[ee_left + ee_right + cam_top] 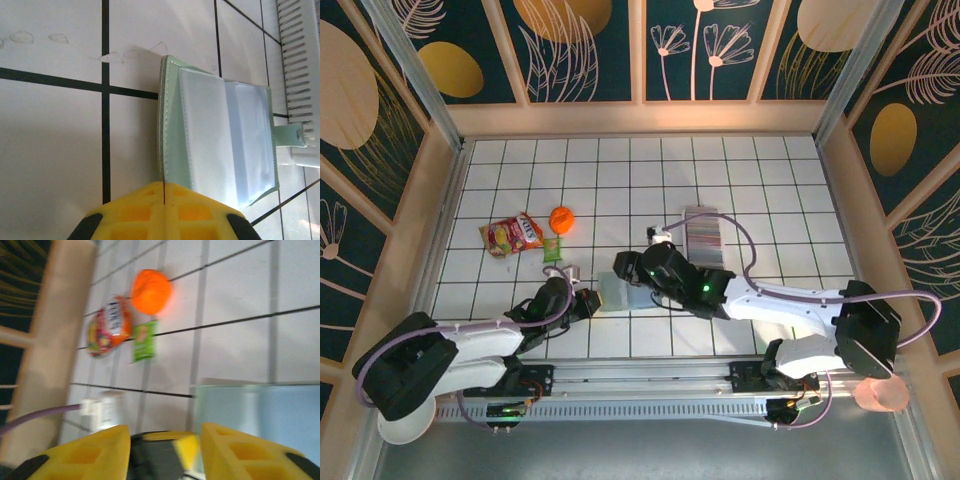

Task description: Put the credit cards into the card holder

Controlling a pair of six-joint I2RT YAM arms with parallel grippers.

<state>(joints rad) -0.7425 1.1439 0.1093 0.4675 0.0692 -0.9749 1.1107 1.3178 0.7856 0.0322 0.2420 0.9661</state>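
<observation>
Pressed together, the left claw [163, 186] pinches the near edge of the sage-green folding card holder [225, 140]. The card holder lies open on the white tiled tabletop [50, 150], bluish-grey inside up, with its small clasp tab reaching the end of the long clear slotted tray [300, 75]. The right claw [165, 432] hangs over the card holder with its yellow fingers spread. The thin grey, white and pinkish credit cards [703, 238] stand edge-on as a striped row in the tray. A round orange ball [561, 218], a red snack packet [512, 234] and a small green sachet [553, 249] lie to the left.
</observation>
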